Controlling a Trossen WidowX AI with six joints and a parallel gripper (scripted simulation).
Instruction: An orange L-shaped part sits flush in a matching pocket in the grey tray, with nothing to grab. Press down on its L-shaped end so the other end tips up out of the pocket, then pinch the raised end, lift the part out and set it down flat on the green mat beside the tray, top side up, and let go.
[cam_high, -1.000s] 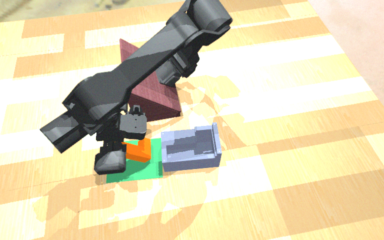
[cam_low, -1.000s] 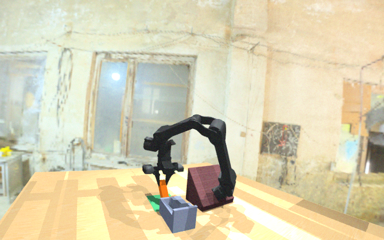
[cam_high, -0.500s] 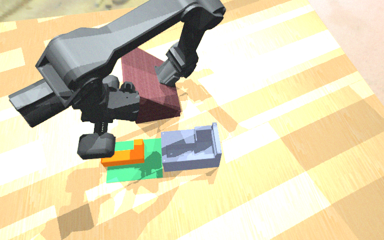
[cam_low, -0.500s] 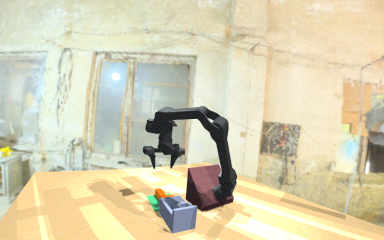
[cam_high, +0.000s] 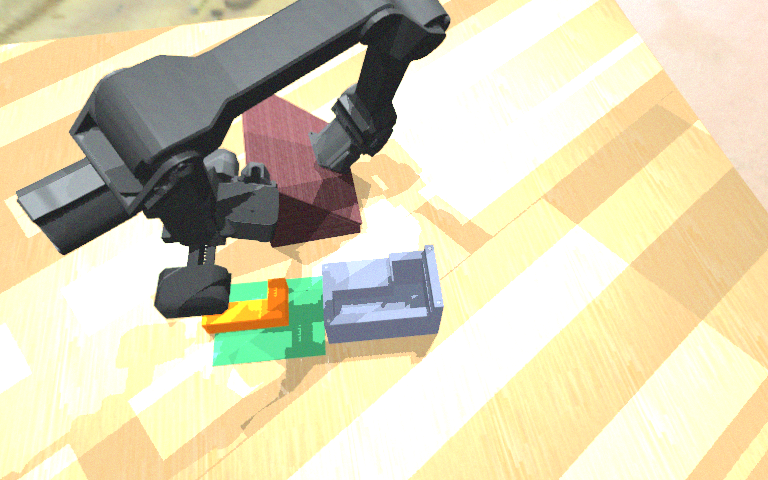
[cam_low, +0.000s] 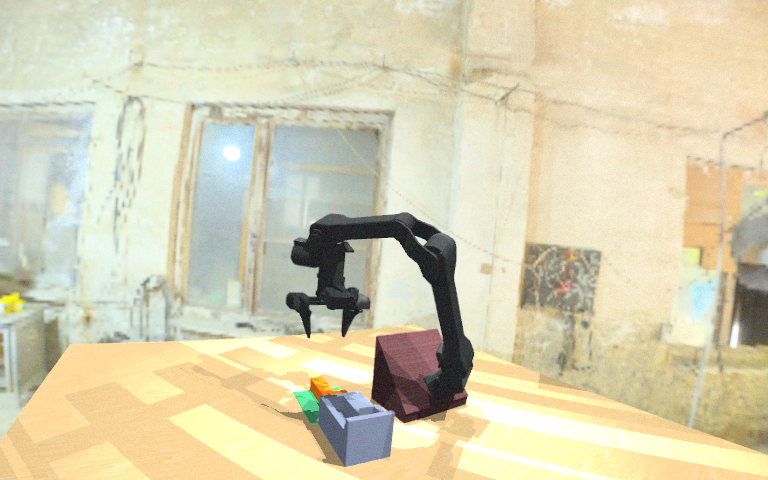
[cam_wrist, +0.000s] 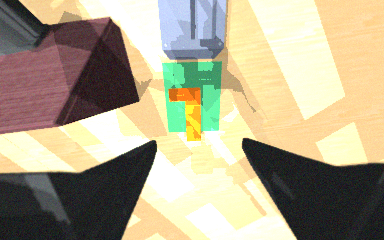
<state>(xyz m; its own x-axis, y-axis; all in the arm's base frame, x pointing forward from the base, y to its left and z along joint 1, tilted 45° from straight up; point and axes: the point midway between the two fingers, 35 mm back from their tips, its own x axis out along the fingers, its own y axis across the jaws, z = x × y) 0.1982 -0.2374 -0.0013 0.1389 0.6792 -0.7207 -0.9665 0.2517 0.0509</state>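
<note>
The gripper (cam_high: 195, 291) (cam_low: 326, 336) (cam_wrist: 199, 143) hung wide open and empty above the orange L-shaped part (cam_high: 249, 314) (cam_low: 321, 387) (cam_wrist: 193, 117), which seemed flat on the green mat (cam_high: 260, 350) (cam_low: 306, 404) (cam_wrist: 212, 112), its long leg overhanging. It looked light, stiff and smooth, best pinched across that narrow, square-edged leg.

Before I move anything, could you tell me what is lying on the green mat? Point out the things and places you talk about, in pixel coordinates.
The orange L-shaped part (cam_high: 277, 305) (cam_wrist: 193, 115) lies on the green mat (cam_high: 266, 352) (cam_low: 306, 403) (cam_wrist: 211, 100); the mat's surface beneath it is covered.
</note>
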